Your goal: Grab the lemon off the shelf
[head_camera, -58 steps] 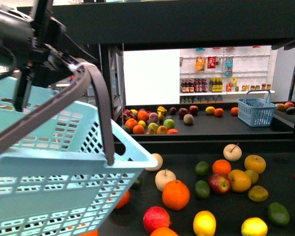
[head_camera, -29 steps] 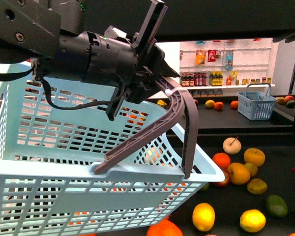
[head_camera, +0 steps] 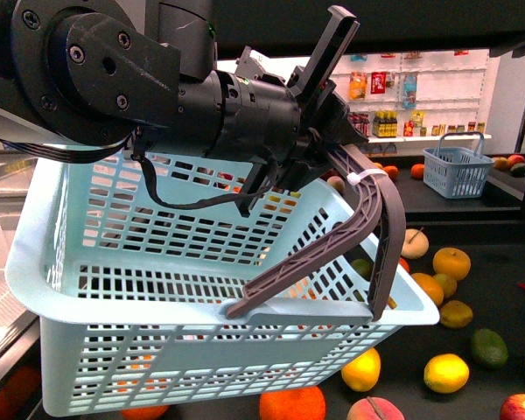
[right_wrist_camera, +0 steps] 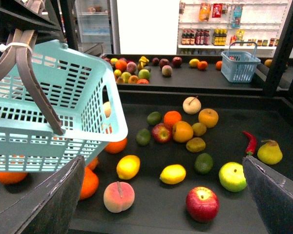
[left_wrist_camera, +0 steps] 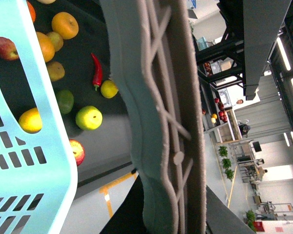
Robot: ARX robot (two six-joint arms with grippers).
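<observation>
**Shelf** [right_wrist_camera: 151, 209]: the black deck runs across the lower right of the front view and is strewn with loose fruit.

**Basket** [head_camera: 201, 289]: pale blue, it fills the lower left and centre of that view. It hangs tilted above the deck and screens part of the fruit. It is judged to be carried there as the receptacle, close to the pick.

**Left hand** [head_camera: 328, 131]: it is clamped on the basket's brown handles [head_camera: 381, 227]. A white tie binds the handles together, so one grip carries both.

**Right hand** [right_wrist_camera: 162, 158]: it shows in the right wrist view only. Its fingers [right_wrist_camera: 44, 204] stand wide apart with nothing between them, above the fruit, and it is judged ready for the pick.

**Lemon** [head_camera: 446, 373]: it lies on the deck at the lower right of the front view, clear of the basket and not yet grasped. A second yellow fruit [head_camera: 361, 369] sits near it, toward the basket.
</observation>
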